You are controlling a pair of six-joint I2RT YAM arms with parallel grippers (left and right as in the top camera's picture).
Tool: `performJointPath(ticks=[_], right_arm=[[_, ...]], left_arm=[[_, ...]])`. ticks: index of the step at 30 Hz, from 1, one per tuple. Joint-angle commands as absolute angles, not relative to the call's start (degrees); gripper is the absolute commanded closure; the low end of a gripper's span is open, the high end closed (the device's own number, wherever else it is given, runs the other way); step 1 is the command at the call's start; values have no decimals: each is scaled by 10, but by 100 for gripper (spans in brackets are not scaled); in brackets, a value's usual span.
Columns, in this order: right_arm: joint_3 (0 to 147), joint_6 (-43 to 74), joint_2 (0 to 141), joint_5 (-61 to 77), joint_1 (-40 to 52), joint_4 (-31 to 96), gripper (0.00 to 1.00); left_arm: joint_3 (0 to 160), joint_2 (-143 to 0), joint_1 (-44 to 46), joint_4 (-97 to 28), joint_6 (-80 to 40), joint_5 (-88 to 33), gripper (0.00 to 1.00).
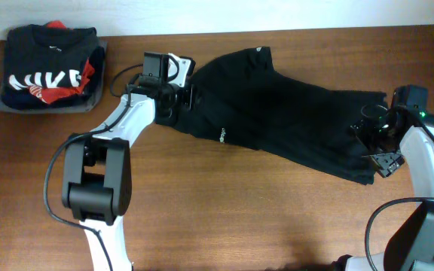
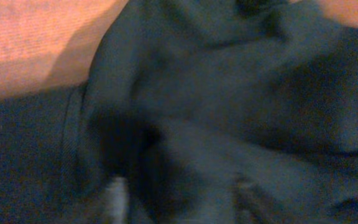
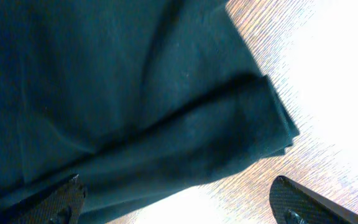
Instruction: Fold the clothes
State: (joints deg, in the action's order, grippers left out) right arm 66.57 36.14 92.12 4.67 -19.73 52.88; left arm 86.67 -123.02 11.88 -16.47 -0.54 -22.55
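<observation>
The clothes (image 1: 277, 105), a plain black garment, lie spread slantwise from the table's back middle toward the right edge, with a tiny white logo (image 1: 221, 136) near the lower left hem. My left gripper (image 1: 182, 95) sits on the garment's left end. In the blurred left wrist view dark fabric (image 2: 229, 93) fills the frame and two faint fingers (image 2: 120, 199) stand apart over it. My right gripper (image 3: 179, 205) is open wide at the garment's right end (image 3: 104, 81), one finger over the hem and the other over bare wood, gripping nothing.
A folded black top with white letters and red print (image 1: 47, 71) rests on a folded grey garment (image 1: 4, 105) at the back left corner. Bare wooden table (image 1: 239, 211) spreads in front of the garment. Both arm bases stand at the front edge.
</observation>
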Motion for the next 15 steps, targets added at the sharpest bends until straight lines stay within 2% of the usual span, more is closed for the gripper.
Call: performJointPath(ticks=[1,2,3,15], right_arm=[[676,341,913,91,-197,533,1],[676,322,913,106,-194,532,1],[676,302,913,120,-189,533,1],[676,63,913,125,-37,555,1]], left_arm=[[876,-1235,118,-161,-8,-197,15],[878,-1234,118,-163,-8,-197,6],[882,-1232,118,-165,-8,-197,1],[932,-1191,78,-328,-8,-196,1]])
